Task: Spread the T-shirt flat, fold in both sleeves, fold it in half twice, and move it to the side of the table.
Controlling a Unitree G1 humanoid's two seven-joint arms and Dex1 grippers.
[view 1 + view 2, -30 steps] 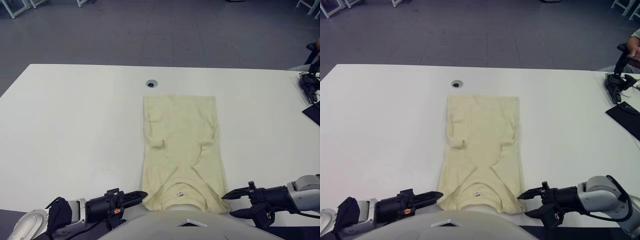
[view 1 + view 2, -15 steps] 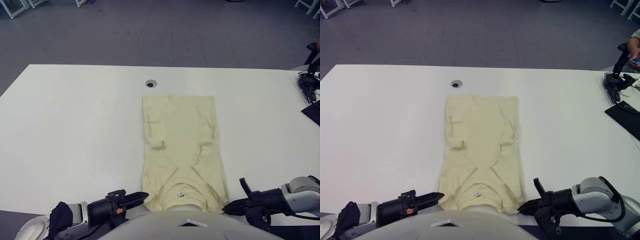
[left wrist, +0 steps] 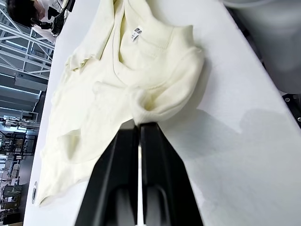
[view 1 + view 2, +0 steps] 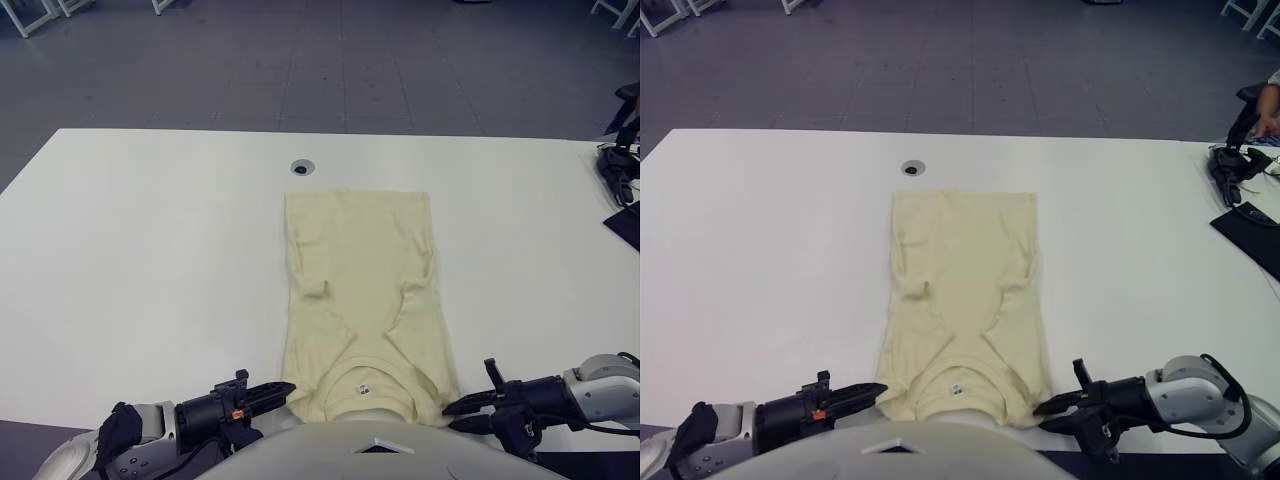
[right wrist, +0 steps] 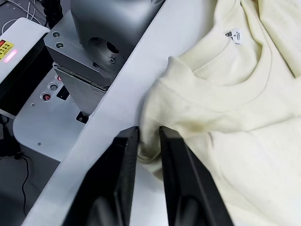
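Left pincer (image 4: pixel 283 388) sits at the near edge of the bench (image 4: pixel 150 260), fingers closed on the near corner of the T-shirt (image 4: pixel 362 290). Right pincer (image 4: pixel 452 408) pinches the opposite near corner.

Between the two pincers, and forward of both, the cloth covers the bench.

Outboard of the left pincer: bare bench, passage unobstructed forward and sideways.

Outboard of the right pincer: bare surface close by. Farther forward and outboard, at the bench edge, a tangle of dark cables (image 4: pixel 618 175) and a black pad (image 4: pixel 628 222) obstruct.

Forward past the cloth's far hem, on the left pincer's line, a small round port (image 4: pixel 301 168) is set in the surface.
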